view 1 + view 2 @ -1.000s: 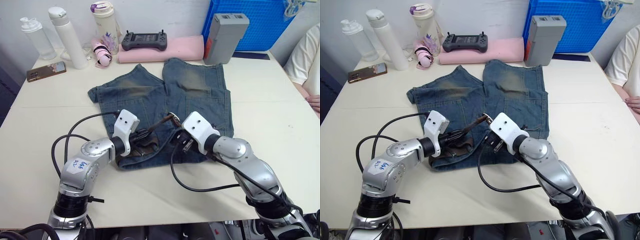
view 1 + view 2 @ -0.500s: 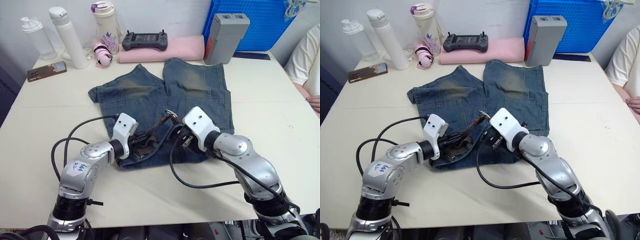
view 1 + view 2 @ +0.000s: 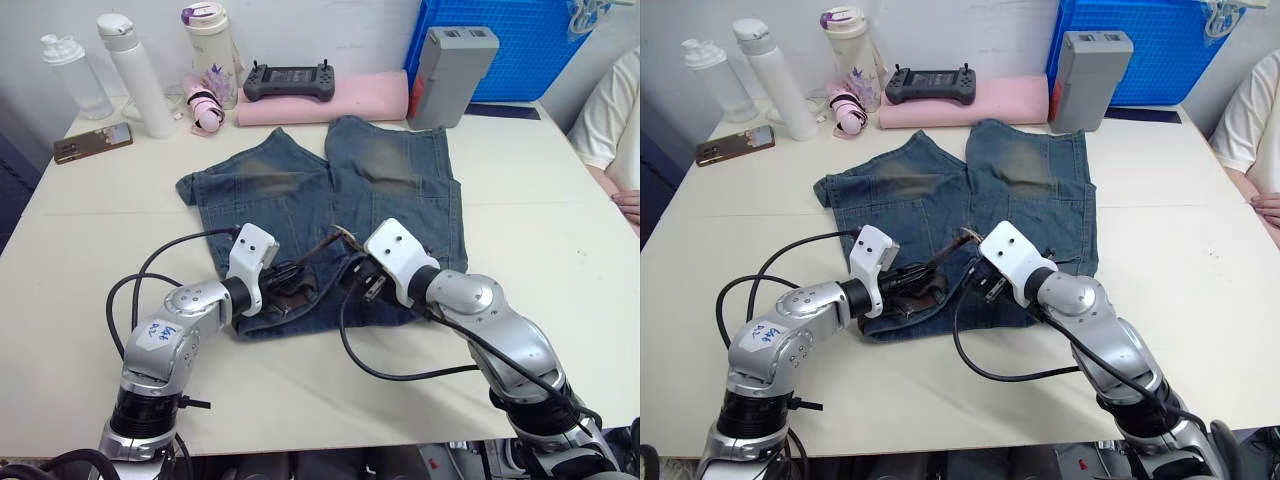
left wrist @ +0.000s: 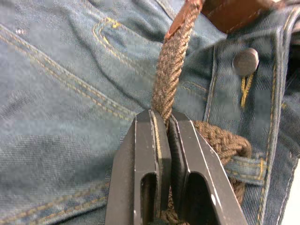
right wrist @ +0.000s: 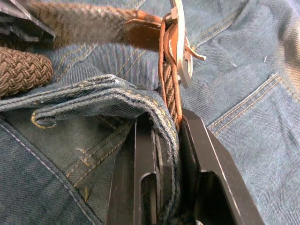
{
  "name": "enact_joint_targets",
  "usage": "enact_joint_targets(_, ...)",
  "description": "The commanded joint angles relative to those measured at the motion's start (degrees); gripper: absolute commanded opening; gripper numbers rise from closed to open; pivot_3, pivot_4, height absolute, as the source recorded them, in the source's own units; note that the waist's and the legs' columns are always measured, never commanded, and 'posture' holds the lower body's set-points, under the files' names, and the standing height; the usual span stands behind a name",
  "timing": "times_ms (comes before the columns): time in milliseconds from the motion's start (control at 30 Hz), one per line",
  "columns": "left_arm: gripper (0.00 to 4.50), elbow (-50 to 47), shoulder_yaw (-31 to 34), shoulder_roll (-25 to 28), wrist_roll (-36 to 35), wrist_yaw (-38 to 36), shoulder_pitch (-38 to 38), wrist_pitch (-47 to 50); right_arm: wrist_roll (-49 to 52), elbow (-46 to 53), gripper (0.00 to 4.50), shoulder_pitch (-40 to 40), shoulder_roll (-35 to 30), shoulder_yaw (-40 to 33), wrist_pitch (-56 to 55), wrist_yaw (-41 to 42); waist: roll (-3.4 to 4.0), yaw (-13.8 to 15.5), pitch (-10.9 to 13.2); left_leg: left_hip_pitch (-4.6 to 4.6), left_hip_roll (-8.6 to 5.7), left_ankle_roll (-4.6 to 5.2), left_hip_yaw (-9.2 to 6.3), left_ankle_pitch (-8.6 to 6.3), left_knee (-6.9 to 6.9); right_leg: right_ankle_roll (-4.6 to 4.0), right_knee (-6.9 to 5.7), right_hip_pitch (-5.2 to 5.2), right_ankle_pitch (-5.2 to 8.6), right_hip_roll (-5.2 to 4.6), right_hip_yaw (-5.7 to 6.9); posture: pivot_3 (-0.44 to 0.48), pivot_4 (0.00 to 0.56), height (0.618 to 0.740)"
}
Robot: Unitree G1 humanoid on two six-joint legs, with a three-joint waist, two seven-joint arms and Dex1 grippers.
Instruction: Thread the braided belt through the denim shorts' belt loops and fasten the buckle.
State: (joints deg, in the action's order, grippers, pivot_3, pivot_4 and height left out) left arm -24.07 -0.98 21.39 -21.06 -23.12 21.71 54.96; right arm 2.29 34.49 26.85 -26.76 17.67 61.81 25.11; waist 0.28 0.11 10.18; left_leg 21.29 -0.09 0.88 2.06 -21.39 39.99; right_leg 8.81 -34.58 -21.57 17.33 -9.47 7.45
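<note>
Table (image 3: 540, 215), white and wide, carries the denim shorts (image 3: 400, 190) flat at its middle, legs toward the far bottles and blue crate (image 3: 520, 45). Little changes from half a second back: both arms stay low at the waistband. Left gripper (image 4: 166, 123) is clamped on the braided belt (image 4: 169, 79), strap running up from its tips. Right gripper (image 5: 169, 123) pinches waistband denim and belt together, with the buckle (image 5: 180, 44) just beyond its fingertips.

arms silver | wrists white | cables black — left claw (image 4: 164, 136) black
</note>
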Motion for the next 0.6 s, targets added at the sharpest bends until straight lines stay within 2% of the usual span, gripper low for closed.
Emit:
enact_joint_targets(33, 0.0, -4.6, -0.2, -0.6, -2.1, -1.3, 1.2, -1.8, 0.9, 2.0, 0.02, -0.2, -0.8, 1.0, 0.6, 0.8, 0.0, -0.1, 0.0, 0.0, 0.0, 0.0, 0.0, 0.0, 0.0, 0.0, 0.0, 0.0, 0.0, 0.0, 0.0, 0.0, 0.15, 0.714)
enact_joint_targets(300, 0.0, -3.9, -1.1, -2.0, -2.3, -1.6, 0.3, -1.6, 1.8, 2.5, 0.02, 0.2, 0.3, 1.0, 0.9, 1.0, 0.0, -0.1, 0.0, 0.0, 0.0, 0.0, 0.0, 0.0, 0.0, 0.0, 0.0, 0.0, 0.0, 0.0, 0.0, 0.0, 0.15, 0.714)
enact_joint_targets(500, 0.0, -2.9, 1.9, -2.0, -3.9, -1.4, -0.7, -0.1, 6.3, 1.5, 0.02, 0.8, 6.3, -9.6, 4.0, 0.5, 0.0, 0.0, 0.0, 0.0, 0.01, 0.0, -0.01, 0.0, 0.0, 0.0, 0.0, 0.0, 0.0, 0.0, 0.0, 0.0, 0.15, 0.714)
enact_joint_targets(600, 0.0, -2.1, 3.8, -2.3, -5.0, -0.7, -1.2, 1.0, 8.8, 1.7, 0.02, 1.5, 7.1, -12.9, 4.5, 1.3, 0.0, 0.0, 0.0, 0.0, 0.0, 0.0, -0.03, 0.0, 0.0, 0.0, 0.0, 0.0, 0.0, 0.0, 0.01, 0.0, 0.15, 0.714)
